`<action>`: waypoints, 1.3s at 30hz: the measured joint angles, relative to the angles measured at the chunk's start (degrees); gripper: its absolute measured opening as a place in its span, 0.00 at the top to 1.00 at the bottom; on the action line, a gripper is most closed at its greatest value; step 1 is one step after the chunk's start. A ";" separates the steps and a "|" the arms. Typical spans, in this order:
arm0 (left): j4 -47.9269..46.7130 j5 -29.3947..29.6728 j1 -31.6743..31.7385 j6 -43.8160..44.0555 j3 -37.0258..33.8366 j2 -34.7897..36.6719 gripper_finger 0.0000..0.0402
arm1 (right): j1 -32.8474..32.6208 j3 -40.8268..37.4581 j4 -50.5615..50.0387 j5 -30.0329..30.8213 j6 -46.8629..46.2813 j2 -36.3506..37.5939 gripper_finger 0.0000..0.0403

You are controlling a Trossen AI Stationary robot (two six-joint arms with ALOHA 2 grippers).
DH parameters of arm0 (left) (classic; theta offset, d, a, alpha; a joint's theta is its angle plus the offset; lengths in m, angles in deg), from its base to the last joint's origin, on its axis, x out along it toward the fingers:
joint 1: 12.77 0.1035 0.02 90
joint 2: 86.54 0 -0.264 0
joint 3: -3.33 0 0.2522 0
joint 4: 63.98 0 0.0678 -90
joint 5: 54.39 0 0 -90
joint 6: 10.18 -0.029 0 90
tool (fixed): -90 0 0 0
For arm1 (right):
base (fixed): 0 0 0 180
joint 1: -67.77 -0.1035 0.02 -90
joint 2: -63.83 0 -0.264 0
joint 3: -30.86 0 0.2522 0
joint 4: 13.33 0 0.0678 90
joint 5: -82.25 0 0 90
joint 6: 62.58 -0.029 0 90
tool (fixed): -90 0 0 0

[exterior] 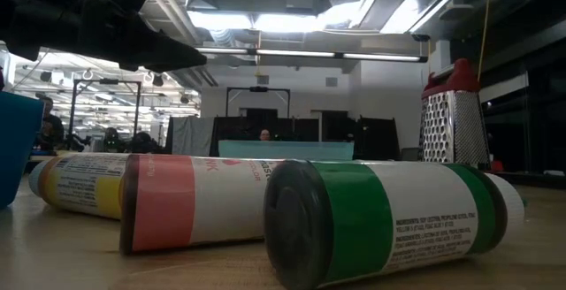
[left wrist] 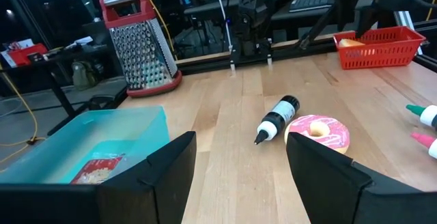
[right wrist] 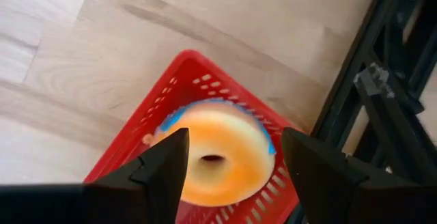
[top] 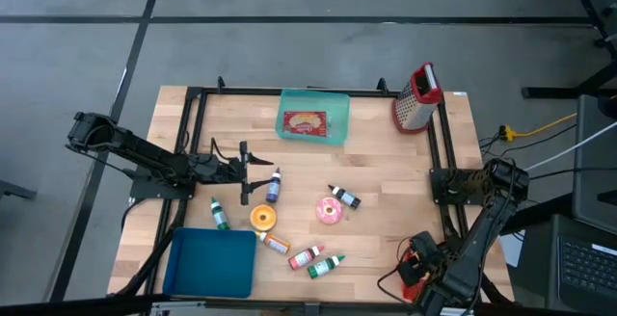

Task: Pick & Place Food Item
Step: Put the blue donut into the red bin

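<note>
An orange-glazed donut (right wrist: 217, 157) lies flat in a red basket (right wrist: 157, 115) at the table's near right corner. My right gripper (right wrist: 233, 142) hangs over it, pointing steeply down and open, with one finger on each side of the donut and clear of it. In the high view this gripper (top: 417, 261) stands above the basket (top: 413, 276). My left gripper (left wrist: 239, 176) waits open and level over the table's left half (top: 253, 176). A pink donut (top: 330, 210) and another orange donut (top: 262, 218) rest on the wood.
A teal bin (top: 313, 116) with a food packet and a red-topped grater (top: 416, 97) stand at the far edge. A blue tray (top: 210, 263) sits near left. Several small bottles (top: 274, 187) lie across the middle. The black frame rail (right wrist: 382, 94) runs beside the basket.
</note>
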State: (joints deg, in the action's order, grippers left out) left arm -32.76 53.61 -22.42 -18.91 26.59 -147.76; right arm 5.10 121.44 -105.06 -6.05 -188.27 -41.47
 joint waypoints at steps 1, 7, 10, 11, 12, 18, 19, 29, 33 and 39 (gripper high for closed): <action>-0.12 0.00 0.00 0.05 0.00 0.00 0.44 | 0.05 0.00 -0.36 -0.01 -0.09 0.00 0.42; -0.25 0.04 0.00 0.65 0.00 0.00 0.44 | 0.63 0.00 -0.34 -0.74 -0.38 0.00 0.55; -0.67 0.04 0.00 0.94 0.00 0.00 0.44 | 0.63 0.00 -0.27 -1.07 -0.41 0.00 0.71; -1.03 0.05 0.00 1.00 0.00 -0.02 0.44 | 0.63 0.00 -0.28 -1.07 -0.41 0.00 0.77; -1.30 0.07 0.00 1.04 0.00 -0.02 0.44 | 0.63 0.00 -0.27 -1.07 -0.39 0.00 0.83; -1.56 0.09 0.00 1.08 0.00 0.00 0.44 | 0.73 -0.03 0.24 -1.45 -0.33 -0.96 0.95; -1.57 0.09 0.00 1.07 0.00 0.00 0.44 | 0.72 -0.07 0.91 -1.67 -0.31 -1.28 0.95; -1.72 0.11 0.00 1.09 0.00 0.00 0.44 | 0.71 -7.62 18.64 -3.57 -0.31 -2.71 0.99; -1.80 0.11 0.00 1.06 0.00 -0.02 0.44 | 0.76 -7.72 21.42 -3.40 0.10 -2.64 0.99; -1.52 0.11 0.00 1.00 0.00 -0.01 0.44 | 0.74 -2.72 16.62 -0.20 0.26 0.09 0.99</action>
State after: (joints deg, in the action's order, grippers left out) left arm -34.28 53.72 -22.42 -17.91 26.59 -147.76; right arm 5.84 118.72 -88.43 -6.25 -188.01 -41.37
